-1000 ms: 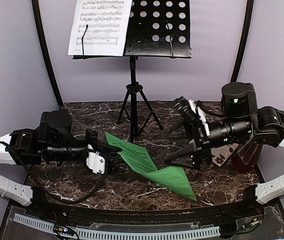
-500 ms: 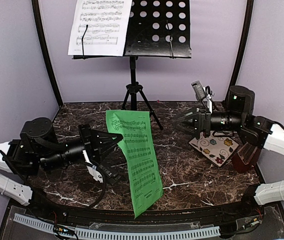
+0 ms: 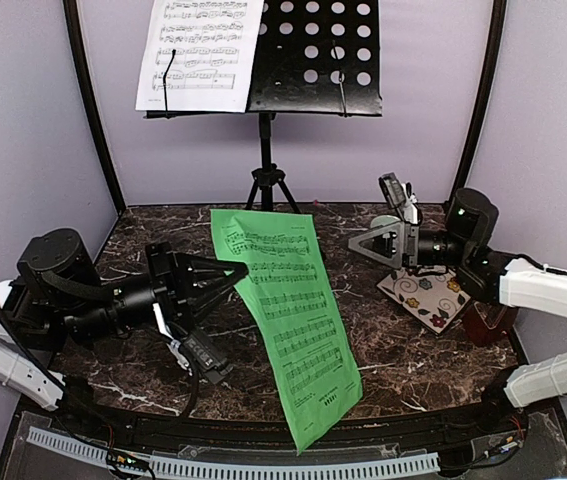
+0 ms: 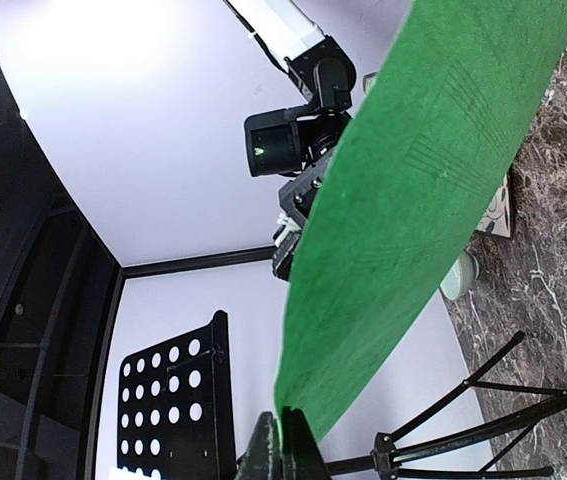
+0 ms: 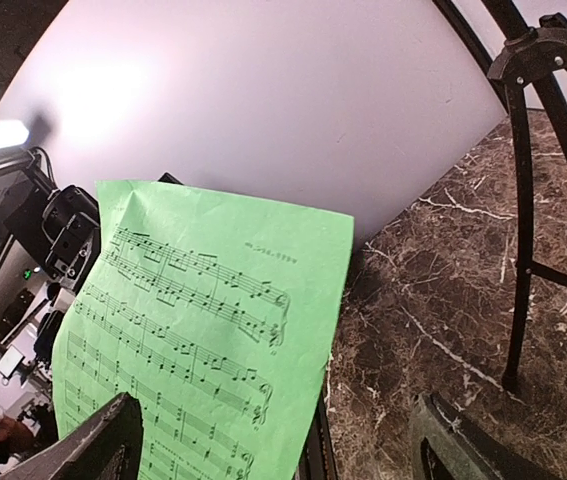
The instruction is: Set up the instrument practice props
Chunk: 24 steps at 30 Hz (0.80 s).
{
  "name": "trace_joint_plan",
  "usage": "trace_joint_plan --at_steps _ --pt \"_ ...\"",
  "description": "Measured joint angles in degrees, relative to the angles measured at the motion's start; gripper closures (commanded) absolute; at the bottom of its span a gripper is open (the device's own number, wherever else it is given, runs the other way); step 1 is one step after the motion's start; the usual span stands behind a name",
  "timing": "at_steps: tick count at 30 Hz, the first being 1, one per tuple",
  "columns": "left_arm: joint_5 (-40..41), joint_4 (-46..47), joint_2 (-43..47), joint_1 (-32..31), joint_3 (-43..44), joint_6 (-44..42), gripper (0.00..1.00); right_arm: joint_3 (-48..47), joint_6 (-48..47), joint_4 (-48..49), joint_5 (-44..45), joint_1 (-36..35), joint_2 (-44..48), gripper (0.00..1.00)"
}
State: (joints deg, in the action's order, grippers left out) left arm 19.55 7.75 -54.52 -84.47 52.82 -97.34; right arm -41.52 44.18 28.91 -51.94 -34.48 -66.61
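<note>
The green music sheet [image 3: 288, 320] hangs in the air over the middle of the table [image 3: 403, 350], its low corner toward 6 o'clock. My left gripper [image 3: 228, 280] is pinching it by 1 edge, at 9 o'clock of the sheet. My right gripper [image 3: 371, 243] sits at 2 o'clock with fingers spread wide, holding nothing. The music stand [image 3: 313, 60] is far back at 12 o'clock, with the white sheet [image 3: 198, 50] on its left half. The paper is floppy. I think it could slip out of that small pinch, or bump the stand's shelf and crumple on the way up.
</note>
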Motion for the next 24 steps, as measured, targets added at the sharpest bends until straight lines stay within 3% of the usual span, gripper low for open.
trace_joint_plan --at_steps 6,12,19,24 --pt "-0.04 1.57 -0.13 -0.94 0.00 -0.59 1.00 0.63 4.87 6.86 -1.70 -1.03 -4.24 0.10" --pt "-0.09 2.69 -0.13 -1.27 0.28 -0.59 1.00 0.61 8.20 12.31 -3.39 -4.81 -7.17 0.18" --pt "-0.17 3.37 -0.09 -1.38 0.31 -0.83 1.00 0.81 21.05 30.21 -6.19 -6.80 -13.99 0.35" --pt "-0.15 3.34 0.00 -1.49 0.31 -0.98 1.00 0.87 26.03 37.46 -7.19 -6.99 -15.21 0.55"
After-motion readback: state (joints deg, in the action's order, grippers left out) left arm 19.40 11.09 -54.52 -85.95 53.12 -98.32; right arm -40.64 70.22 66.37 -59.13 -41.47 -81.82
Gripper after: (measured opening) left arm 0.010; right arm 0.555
